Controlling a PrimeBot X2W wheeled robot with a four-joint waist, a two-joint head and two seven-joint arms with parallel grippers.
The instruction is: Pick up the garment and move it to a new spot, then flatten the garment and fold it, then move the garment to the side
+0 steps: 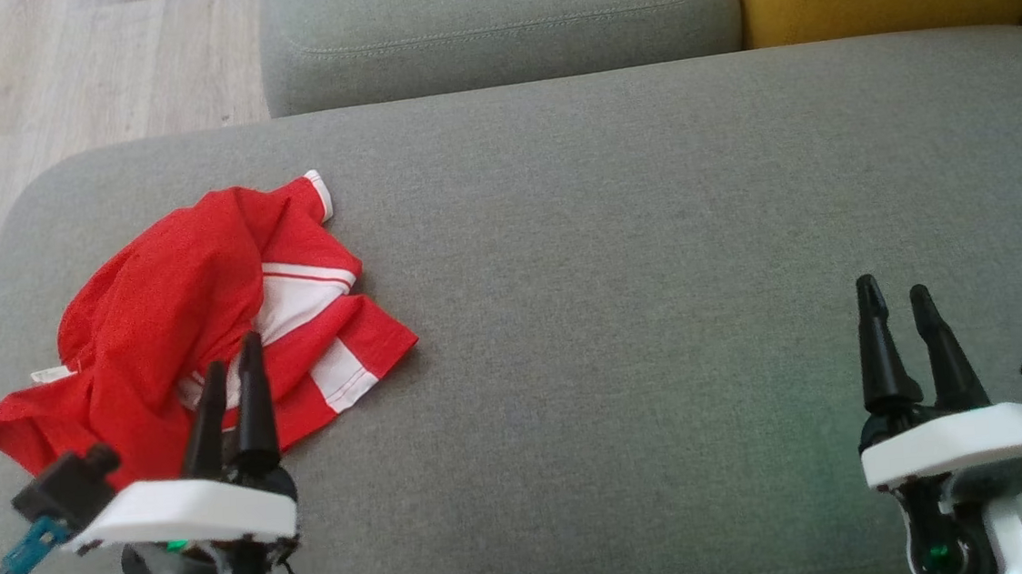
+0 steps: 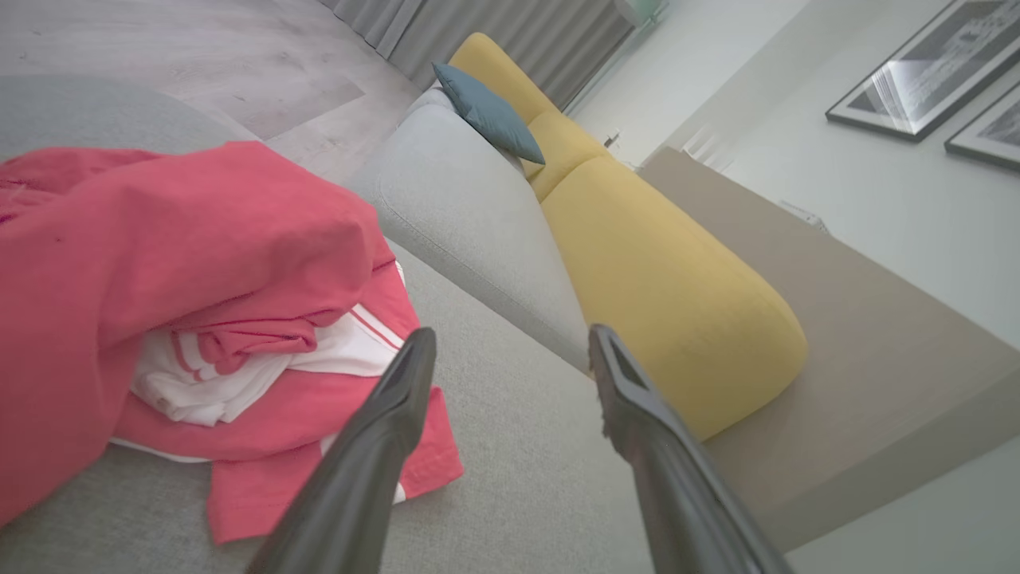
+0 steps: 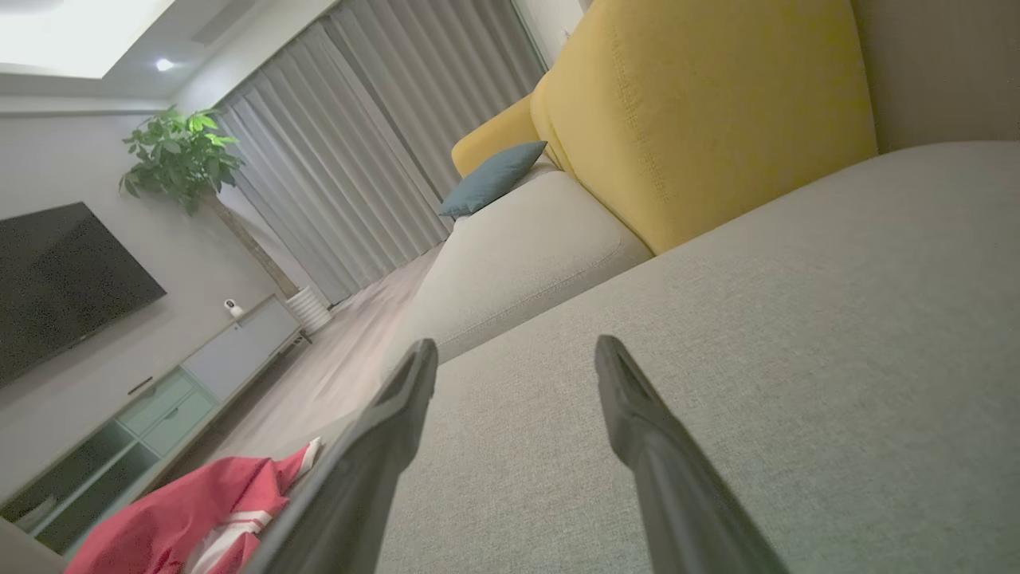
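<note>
The crumpled red-and-white garment point(image 1: 176, 313) lies on the left of the grey sofa seat point(image 1: 655, 266), stretching from near left to far right, just beyond the left end effector point(image 1: 232, 355), fingers apart at its near edge, while the right end effector point(image 1: 892, 286), also spread and empty, sits well to the right.

Red garment point(image 3: 183, 518) lower left; right end effector point(image 3: 516, 343), jaws apart, over grey sofa seat point(image 3: 797, 319)

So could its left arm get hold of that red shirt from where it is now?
Probably yes. The left tool stands open right at the near edge of the red shirt, which lies crumpled on the grey sofa seat with nothing between them.
</note>
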